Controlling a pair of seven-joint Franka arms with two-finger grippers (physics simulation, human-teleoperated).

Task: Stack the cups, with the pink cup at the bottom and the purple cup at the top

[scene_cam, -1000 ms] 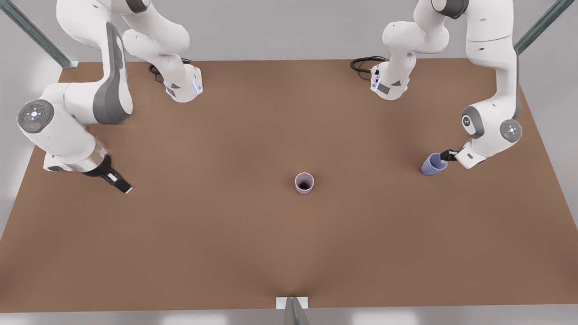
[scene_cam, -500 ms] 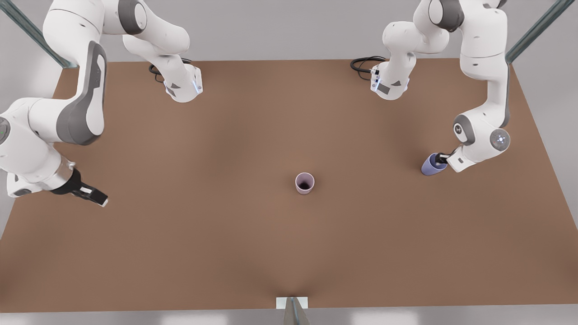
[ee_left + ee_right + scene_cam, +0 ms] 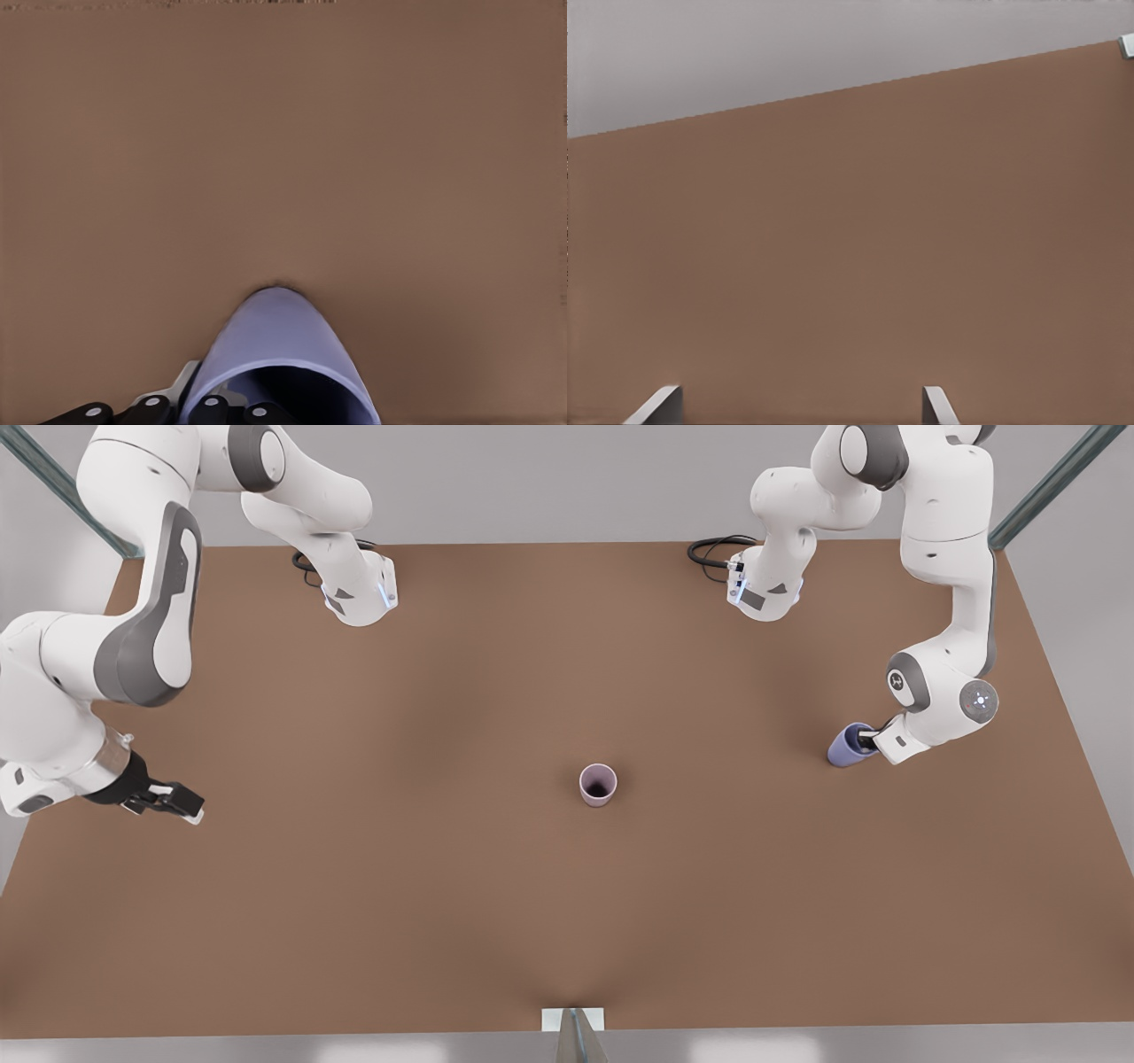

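Observation:
The pink cup (image 3: 598, 785) stands upright near the middle of the brown table (image 3: 443, 886), its dark inside showing. The purple cup (image 3: 844, 747) stands upright at the front view's right, mouth up. My left gripper (image 3: 867, 737) is shut on its rim, one finger inside the mouth. The left wrist view shows the purple cup (image 3: 282, 341) from just behind, base low at the table, with the dark fingers (image 3: 205, 411) at its rim. My right gripper (image 3: 183, 809) waits open and empty low over the table at the front view's left; its fingertips (image 3: 657, 404) stand far apart.
Both arm bases (image 3: 359, 593) (image 3: 764, 589) sit at the far edge, with black cables beside them. A small metal bracket (image 3: 573, 1020) sits at the near edge. Bare table lies between the two cups.
My right gripper has swung toward the front view's left edge and turned. My left arm has shifted slightly while holding the purple cup, which has stayed in nearly the same place.

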